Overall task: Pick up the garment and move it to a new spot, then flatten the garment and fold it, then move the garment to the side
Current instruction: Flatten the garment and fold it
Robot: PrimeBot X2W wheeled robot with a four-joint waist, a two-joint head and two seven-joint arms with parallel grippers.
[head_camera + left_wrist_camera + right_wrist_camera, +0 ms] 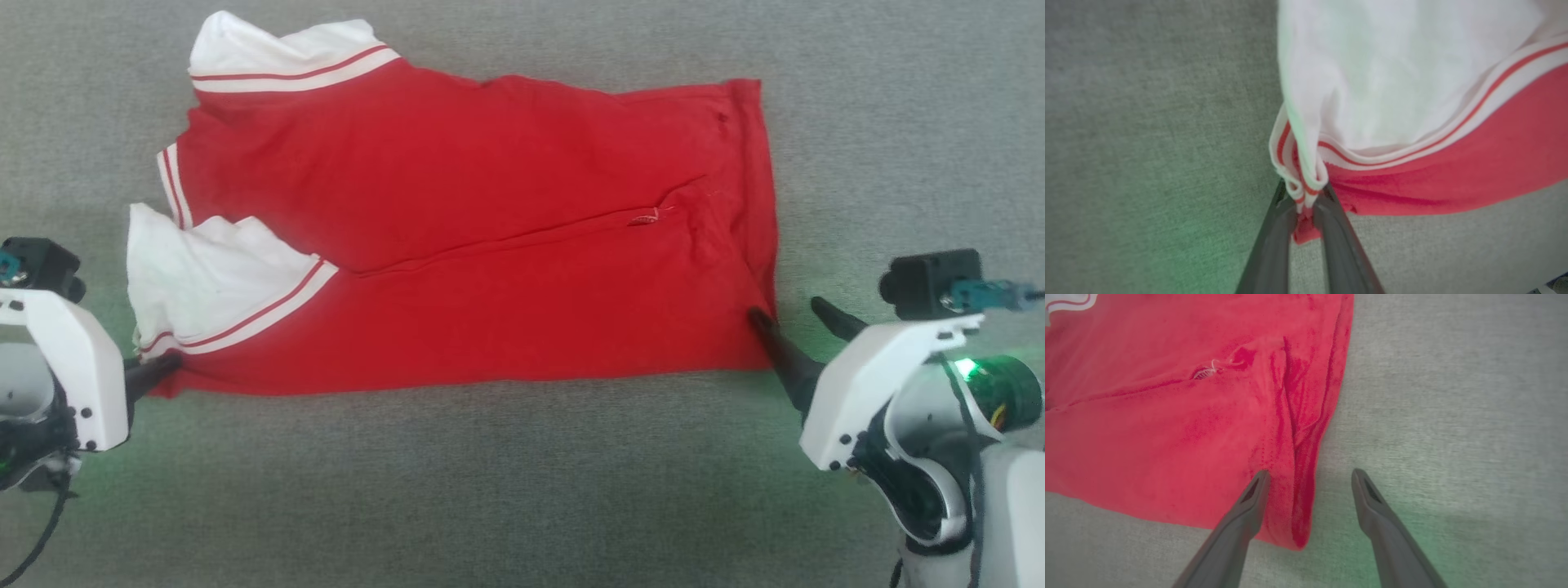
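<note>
Nearest in the head view are the two arms at the bottom. The left gripper (167, 366) is at the near left corner of the garment (473, 245), by the white sleeve. The right gripper (793, 318) is at the near right corner, with one dark finger over the red hem and the other out over the grey mat (522, 490). The garment lies flat on the mat, sleeves to the left and hem to the right. It looks folded once along its length, with an edge running across the middle.

In the left wrist view the two fingers are squeezed together on the garment's corner. A little bunch of red cloth and striped trim sticks out between them. The white sleeve looks smooth and thin.

In the right wrist view the fingers stand wide apart and hold nothing. The wrinkled red corner lies between them, one tip over the cloth, the other over the fuzzy mat.

I think the garment is soft, light and floppy. It will likely sag in the middle when lifted. The two near corners seem the best places to hold, so it hangs even. A tiny pinch could slip, so a good bite of cloth seems wise.
</note>
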